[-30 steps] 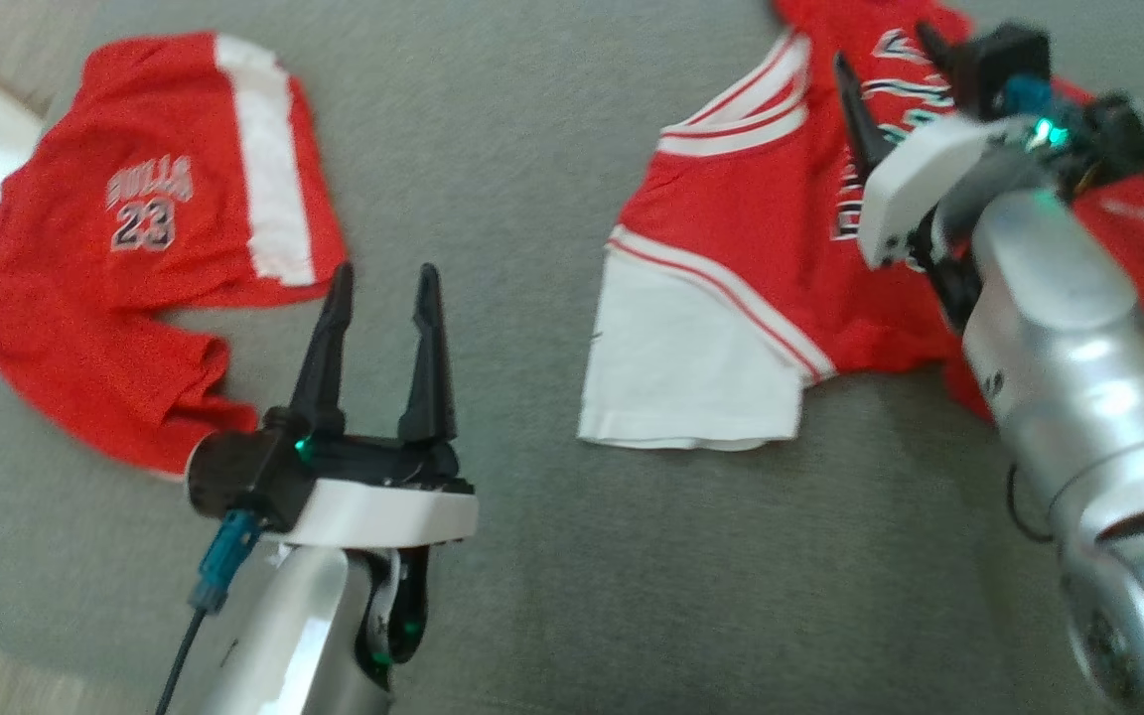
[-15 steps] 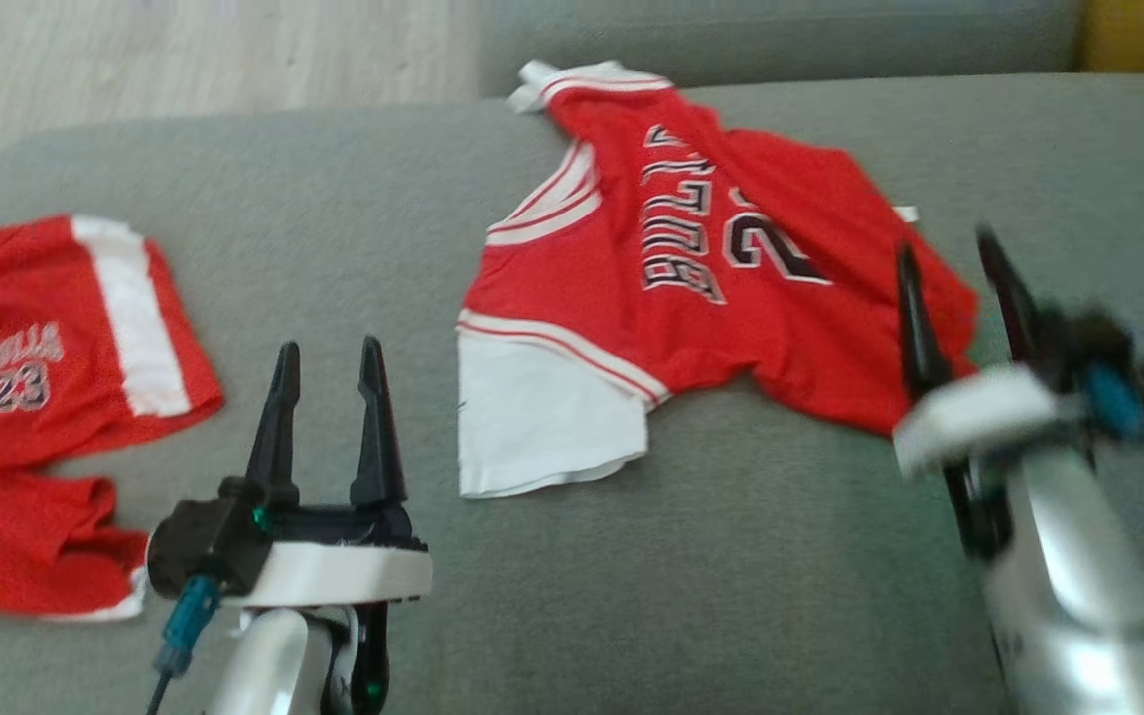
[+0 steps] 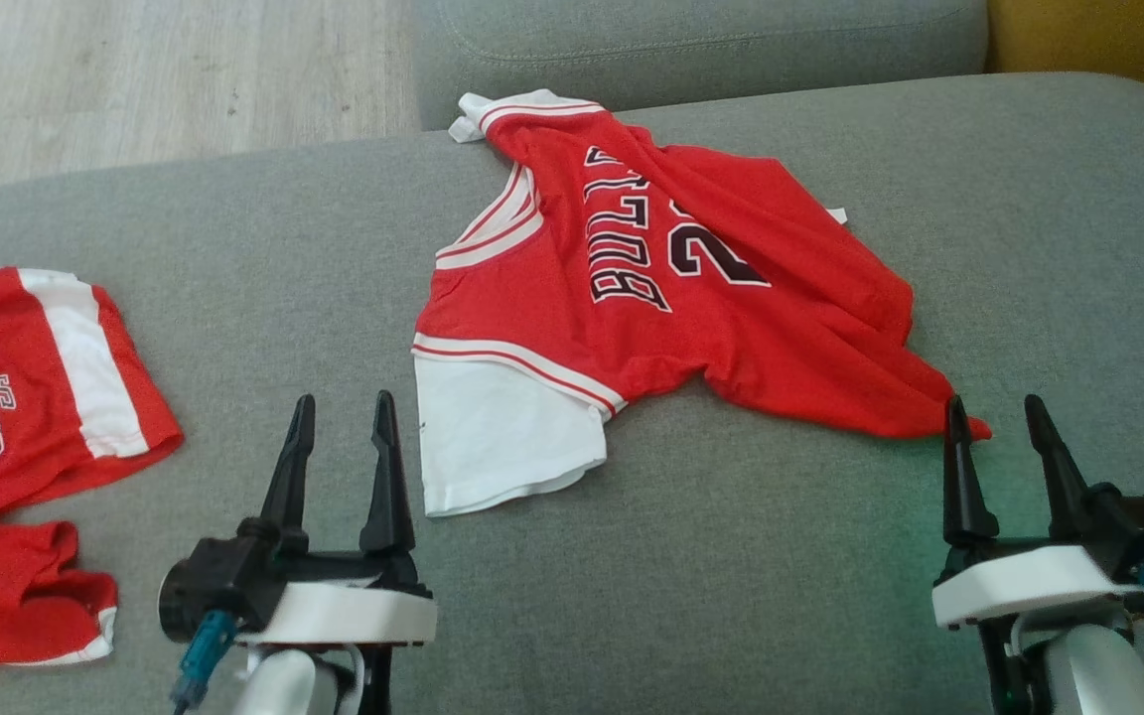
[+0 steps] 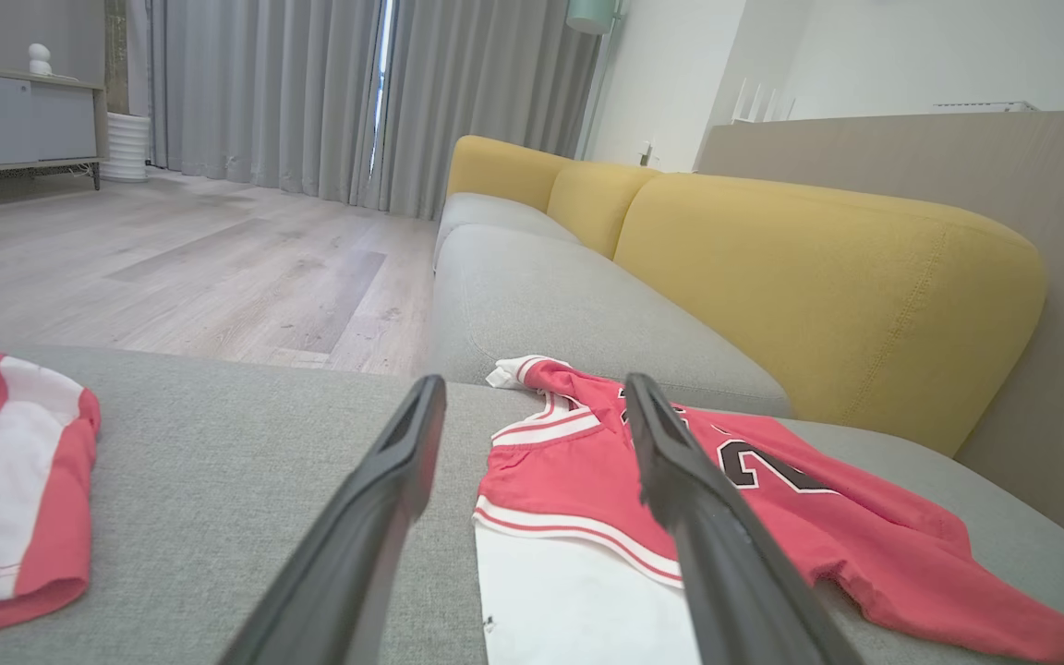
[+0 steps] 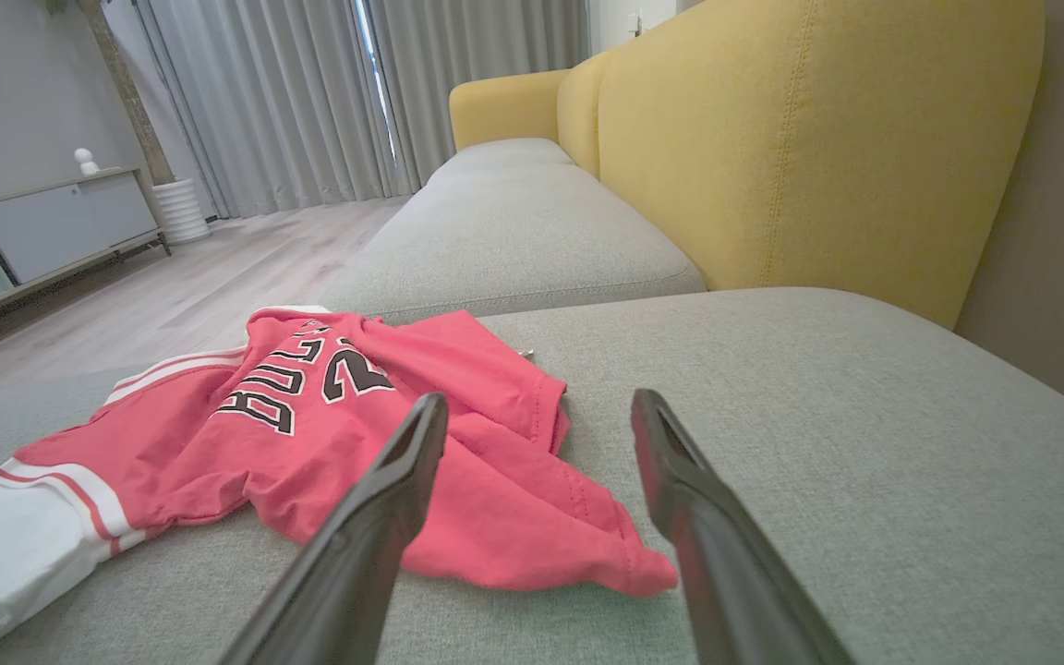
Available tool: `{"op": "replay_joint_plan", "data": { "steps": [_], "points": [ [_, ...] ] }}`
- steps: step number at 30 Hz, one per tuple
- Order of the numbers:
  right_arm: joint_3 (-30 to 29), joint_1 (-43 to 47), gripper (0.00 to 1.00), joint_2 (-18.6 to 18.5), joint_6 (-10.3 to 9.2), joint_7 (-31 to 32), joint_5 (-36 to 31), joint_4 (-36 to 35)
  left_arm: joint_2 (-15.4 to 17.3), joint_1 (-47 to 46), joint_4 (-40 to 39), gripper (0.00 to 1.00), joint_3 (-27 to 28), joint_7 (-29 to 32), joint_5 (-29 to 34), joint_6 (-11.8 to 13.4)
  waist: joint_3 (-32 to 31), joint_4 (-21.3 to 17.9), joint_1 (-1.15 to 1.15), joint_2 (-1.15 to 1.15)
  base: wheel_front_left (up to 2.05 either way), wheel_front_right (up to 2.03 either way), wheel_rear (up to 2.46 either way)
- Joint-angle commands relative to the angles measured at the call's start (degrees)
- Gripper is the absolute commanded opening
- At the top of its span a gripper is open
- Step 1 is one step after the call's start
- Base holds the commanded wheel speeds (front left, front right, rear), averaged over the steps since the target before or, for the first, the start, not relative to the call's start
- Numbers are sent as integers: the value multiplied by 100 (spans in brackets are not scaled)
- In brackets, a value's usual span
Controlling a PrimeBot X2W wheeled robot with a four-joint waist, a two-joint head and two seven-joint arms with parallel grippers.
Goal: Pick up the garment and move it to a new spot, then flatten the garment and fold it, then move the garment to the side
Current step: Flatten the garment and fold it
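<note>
A red Bulls jersey (image 3: pixel 691 298) with a white sleeve (image 3: pixel 502 437) lies spread and wrinkled, number side up, on the grey sofa seat (image 3: pixel 731 556). Its lower hem corner ends just beyond my right gripper (image 3: pixel 992 407), which stands open and holds nothing. My left gripper (image 3: pixel 344 405) is open too, just left of the white sleeve. The jersey (image 4: pixel 578 471) shows ahead between and to the right of the left gripper (image 4: pixel 534 388). From the right wrist, the jersey (image 5: pixel 329 416) lies ahead-left of the open right gripper (image 5: pixel 539 402).
Matching red shorts (image 3: pixel 26 397) with a white stripe lie crumpled at the seat's left end, also the shorts (image 4: pixel 6 480). A yellow backrest (image 5: pixel 772 139) rises on the right. A second grey cushion (image 3: pixel 691 40) and wood floor (image 3: pixel 135 79) lie beyond.
The head camera has shifted, so the whole picture moved. My right gripper has drawn back from above the jersey to the near right. The left gripper stays open but has moved a little nearer the white sleeve.
</note>
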Motion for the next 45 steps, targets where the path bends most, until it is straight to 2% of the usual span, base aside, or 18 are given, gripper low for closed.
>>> {"op": "replay_joint_plan", "data": {
  "steps": [1,7,21,27,30,36,37,38,39,45],
  "points": [
    [107,-155,100,-26,41,-62,49,-236,14,-156,-170,100,160,-46,50,-17,22,-2,0,0,0,0,0],
    [58,-228,100,-25,41,-62,24,-306,14,-225,-9,100,-37,-46,60,-48,37,19,0,0,0,0,0],
    [80,-239,100,-25,41,-62,63,-189,14,-552,1663,100,-579,-12,42,77,103,-14,0,0,0,0,0],
    [89,-296,100,-25,41,-62,105,-172,38,-1027,2455,100,-710,356,205,426,237,-164,0,0,0,0,0],
    [90,-320,100,-25,41,-62,134,-172,42,-1200,2725,100,-753,554,250,509,306,-231,0,0,0,0,0],
    [60,-352,100,-25,41,-62,178,-146,48,-1340,3119,100,-895,955,223,420,391,-320,0,0,0,0,0],
    [51,-353,100,-25,41,-62,178,-142,47,-1343,3143,67,-919,989,213,392,392,-324,0,0,0,0,0],
    [43,-353,100,-25,41,-62,178,-137,47,-1347,3152,4,-935,996,204,374,391,-327,0,0,0,0,0],
    [33,-353,100,-25,41,-62,177,-130,46,-1348,3150,0,-957,983,200,347,388,-327,0,0,0,0,0],
    [-108,-352,100,-25,41,-62,64,158,38,-1377,2917,0,-874,533,53,354,340,-260,0,0,0,0,0]
  ]
}}
